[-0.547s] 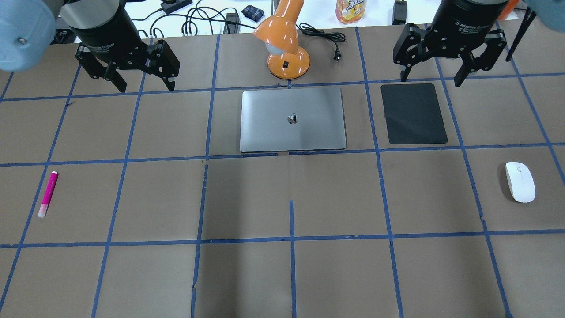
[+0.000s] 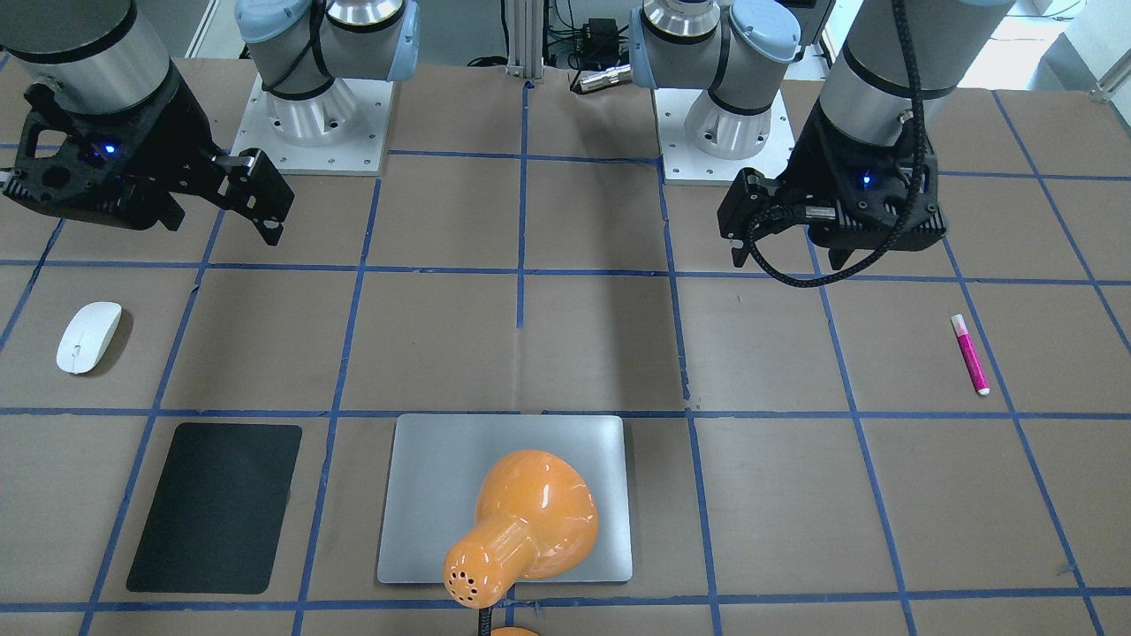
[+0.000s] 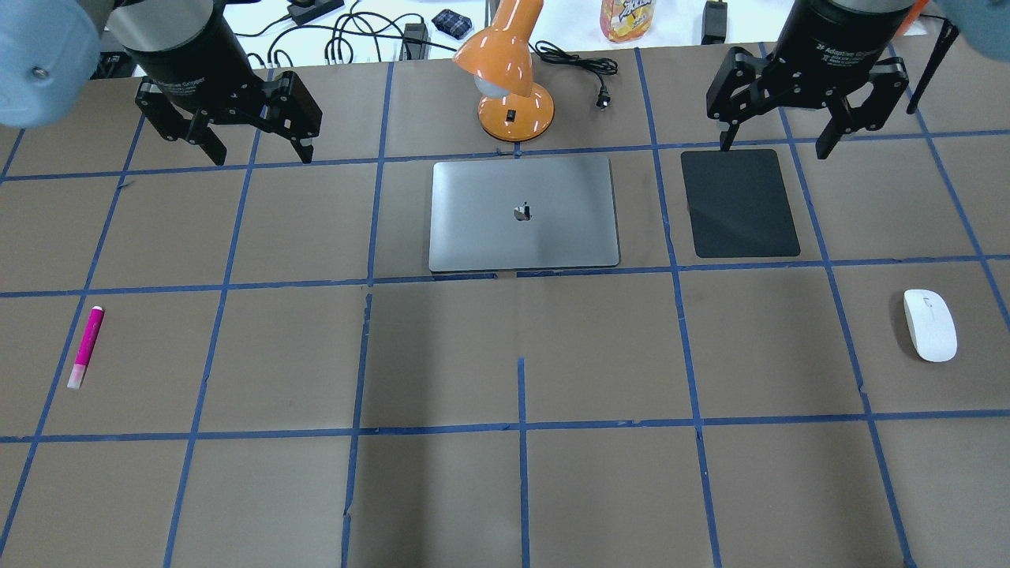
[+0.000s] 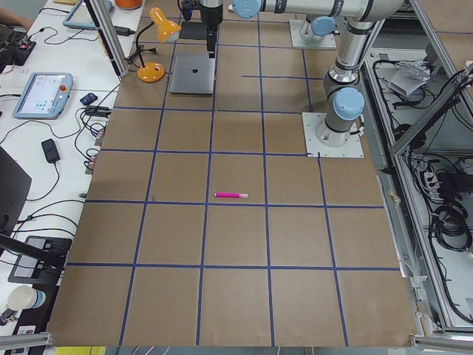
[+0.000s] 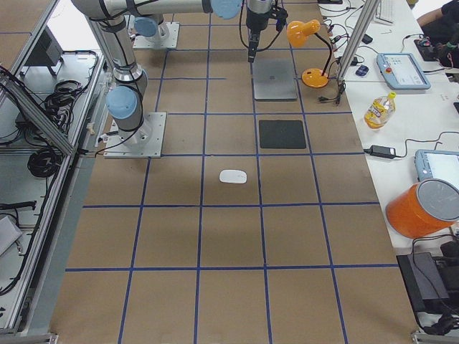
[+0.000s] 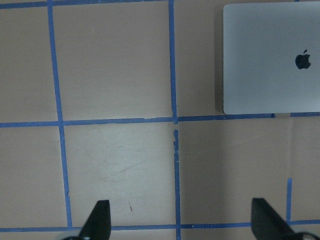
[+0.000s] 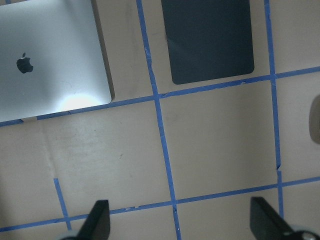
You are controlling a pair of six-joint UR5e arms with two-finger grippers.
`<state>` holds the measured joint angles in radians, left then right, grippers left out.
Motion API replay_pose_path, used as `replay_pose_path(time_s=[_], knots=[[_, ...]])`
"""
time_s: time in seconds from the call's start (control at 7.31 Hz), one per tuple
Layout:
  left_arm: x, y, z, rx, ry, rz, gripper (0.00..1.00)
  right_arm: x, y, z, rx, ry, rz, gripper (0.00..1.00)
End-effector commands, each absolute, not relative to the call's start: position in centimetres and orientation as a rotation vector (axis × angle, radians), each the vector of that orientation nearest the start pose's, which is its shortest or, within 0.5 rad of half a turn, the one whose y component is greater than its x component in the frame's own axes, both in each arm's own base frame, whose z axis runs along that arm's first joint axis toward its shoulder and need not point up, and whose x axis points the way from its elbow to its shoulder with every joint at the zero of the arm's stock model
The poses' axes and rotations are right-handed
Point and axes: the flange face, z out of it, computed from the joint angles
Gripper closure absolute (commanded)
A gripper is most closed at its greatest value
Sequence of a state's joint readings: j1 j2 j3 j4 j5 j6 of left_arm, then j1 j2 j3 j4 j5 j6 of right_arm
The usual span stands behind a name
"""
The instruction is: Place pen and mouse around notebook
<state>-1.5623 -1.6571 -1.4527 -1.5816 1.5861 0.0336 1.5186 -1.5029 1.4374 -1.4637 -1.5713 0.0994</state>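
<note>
The silver-grey notebook [image 3: 523, 213] lies closed at the table's far centre, also seen in the left wrist view [image 6: 272, 57] and the right wrist view [image 7: 50, 60]. The magenta pen [image 3: 86, 347] lies far off at the near left, also seen from the front [image 2: 969, 353]. On the right side rests the white mouse [image 3: 929, 325], which the front view [image 2: 88, 336] shows too. My left gripper [image 3: 260, 154] hangs open and empty above the table, left of the notebook. My right gripper [image 3: 775, 146] hangs open and empty high above the table, on the near side of the black mat.
A matte black mat [image 3: 739, 203] lies right of the notebook. An orange desk lamp [image 3: 509, 79] stands just behind the notebook, its cord trailing right. A bottle [image 3: 627, 20] and cables sit beyond the far edge. Blue tape lines grid the brown table.
The right gripper has shifted slightly toward the table's near edge. The left gripper, pen, mouse and notebook have not moved.
</note>
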Motion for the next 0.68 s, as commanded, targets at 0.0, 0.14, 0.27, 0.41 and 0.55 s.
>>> replay_pose_path(time_s=[0.0, 0.14, 0.27, 0.41, 0.55], knots=[[-10.3, -53.9, 50.0, 0.003, 3.128, -0.04, 0.0, 3.5, -53.0, 50.9, 0.15, 3.185, 0.069, 0.0], [-5.4, -54.9, 49.3, -0.128, 3.13, -0.02, 0.0, -2.7, -53.2, 50.7, 0.159, 3.174, 0.083, 0.0], [0.6, -55.1, 47.2, -0.152, 3.143, 0.037, 0.0, -7.5, -53.4, 49.4, 0.172, 3.161, 0.119, 0.0], [6.6, -53.9, 43.4, -0.15, 3.16, 0.152, 0.0, -11.4, -55.2, 46.3, 0.078, 3.152, 0.142, 0.0], [14.3, -52.6, 39.0, -0.11, 3.175, 0.128, 0.0, -16.2, -56.1, 42.1, -0.095, 3.129, 0.161, 0.0]])
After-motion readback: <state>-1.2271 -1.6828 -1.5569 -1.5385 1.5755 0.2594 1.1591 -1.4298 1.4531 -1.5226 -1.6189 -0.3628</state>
